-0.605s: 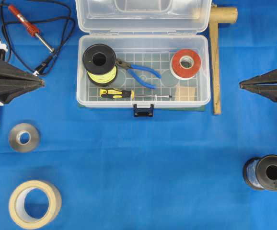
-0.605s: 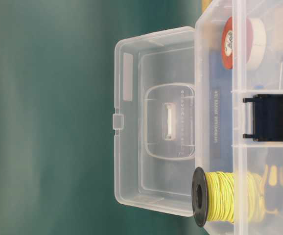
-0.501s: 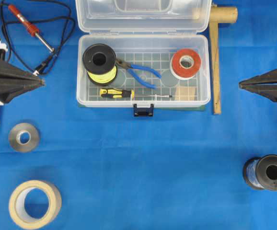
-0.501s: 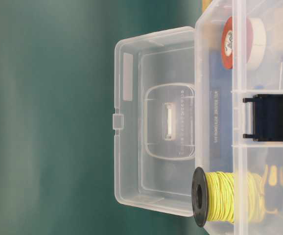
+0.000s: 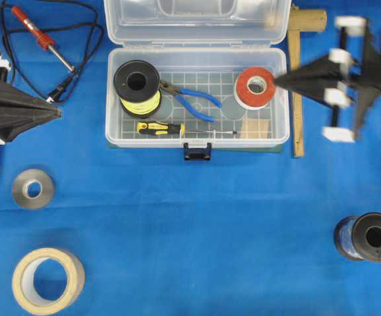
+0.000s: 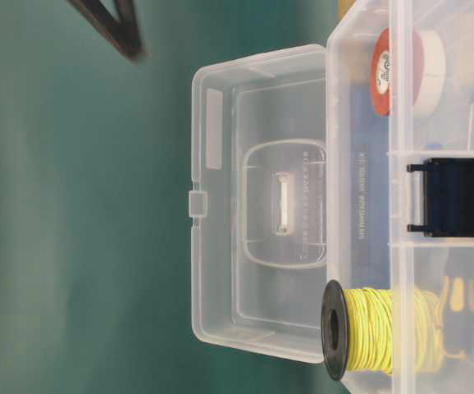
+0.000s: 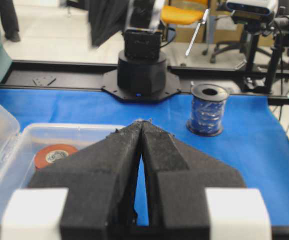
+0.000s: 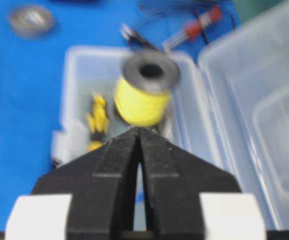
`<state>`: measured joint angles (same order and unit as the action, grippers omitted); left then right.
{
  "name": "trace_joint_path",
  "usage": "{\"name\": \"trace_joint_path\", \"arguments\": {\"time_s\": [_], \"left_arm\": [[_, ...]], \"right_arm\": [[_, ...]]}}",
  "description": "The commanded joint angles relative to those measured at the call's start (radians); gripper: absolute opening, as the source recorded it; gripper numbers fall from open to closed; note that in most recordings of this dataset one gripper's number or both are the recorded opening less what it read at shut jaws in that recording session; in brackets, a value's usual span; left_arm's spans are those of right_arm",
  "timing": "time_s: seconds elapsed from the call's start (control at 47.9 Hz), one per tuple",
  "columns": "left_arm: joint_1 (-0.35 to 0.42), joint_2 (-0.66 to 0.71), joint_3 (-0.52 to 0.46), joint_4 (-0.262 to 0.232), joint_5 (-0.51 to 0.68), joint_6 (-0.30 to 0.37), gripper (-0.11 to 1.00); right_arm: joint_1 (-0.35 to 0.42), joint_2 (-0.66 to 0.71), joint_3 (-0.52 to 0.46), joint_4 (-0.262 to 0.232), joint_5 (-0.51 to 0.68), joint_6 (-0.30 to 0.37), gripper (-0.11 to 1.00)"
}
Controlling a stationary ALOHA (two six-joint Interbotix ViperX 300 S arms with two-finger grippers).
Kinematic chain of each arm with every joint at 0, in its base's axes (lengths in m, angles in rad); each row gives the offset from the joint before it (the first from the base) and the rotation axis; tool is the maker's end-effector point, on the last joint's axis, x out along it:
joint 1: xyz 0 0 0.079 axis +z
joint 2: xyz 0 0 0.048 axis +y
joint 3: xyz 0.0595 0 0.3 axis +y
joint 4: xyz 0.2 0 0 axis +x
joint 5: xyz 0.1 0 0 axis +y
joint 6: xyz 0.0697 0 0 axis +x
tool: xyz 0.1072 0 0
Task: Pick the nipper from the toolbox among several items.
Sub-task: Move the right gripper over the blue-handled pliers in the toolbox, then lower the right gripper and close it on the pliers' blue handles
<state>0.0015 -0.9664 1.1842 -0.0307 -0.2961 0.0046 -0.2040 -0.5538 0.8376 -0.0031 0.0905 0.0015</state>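
Blue-handled and untouched, the nipper [image 5: 192, 99] lies in the middle of the open toolbox [image 5: 279, 135], which sits at the upper centre of the overhead view. Its dark jaws point toward the black spool of yellow wire [image 5: 138, 87] on its left. The red-orange tape roll [image 5: 255, 87] is to its right and the yellow-and-black screwdriver [image 5: 161, 128] just below it.

Nothing of the pick is done yet. The right hand [image 5: 277, 80], clenched and empty, appears blurred at the upper right with its tip over the box's right wall, beside the tape roll. The left hand [image 5: 57, 113], also clenched with nothing in it, rests at the left edge, well apart from the box.

Still to do, as I judge it: spread the fingers, reach the nipper, grip it and lift it clear of the neighbouring items.
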Motion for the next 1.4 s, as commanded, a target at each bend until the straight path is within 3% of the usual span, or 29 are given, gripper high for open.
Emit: {"name": "trace_joint_path", "arguments": {"time_s": [0.0,0.083,0.271,0.334,0.605,1.043,1.168,1.314,1.377], "left_arm": [[0.002,0.015,-0.021,-0.002,-0.012,-0.002,0.0],[0.002,0.012,-0.02,-0.002,-0.012,-0.005,0.0],[0.002,0.006,-0.021,-0.002,-0.011,-0.005,0.0],[0.002,0.008,-0.02,-0.002,-0.011,-0.006,0.0],[0.002,0.014,-0.02,-0.003,-0.006,-0.009,0.0],[0.002,0.015,-0.017,-0.003,-0.005,-0.009,0.0],[0.002,0.015,-0.017,-0.003,-0.005,-0.009,0.0],[0.002,0.015,-0.017,-0.005,-0.003,-0.009,0.0],[0.002,0.015,-0.017,-0.005,-0.003,-0.009,0.0]], "right_arm": [[-0.041,0.103,-0.092,0.0,0.058,-0.005,0.01],[-0.067,0.204,-0.156,0.0,0.115,-0.009,0.11],[-0.094,0.403,-0.31,-0.034,0.259,-0.02,0.64],[-0.097,0.471,-0.364,-0.043,0.298,-0.025,0.73],[-0.1,0.683,-0.488,-0.046,0.35,-0.04,0.65],[-0.104,0.864,-0.515,-0.041,0.302,-0.034,0.61],[-0.103,0.881,-0.514,-0.041,0.295,-0.038,0.5],[-0.101,0.881,-0.514,-0.041,0.296,-0.04,0.17],[-0.101,0.876,-0.514,-0.04,0.299,-0.04,0.13]]}}
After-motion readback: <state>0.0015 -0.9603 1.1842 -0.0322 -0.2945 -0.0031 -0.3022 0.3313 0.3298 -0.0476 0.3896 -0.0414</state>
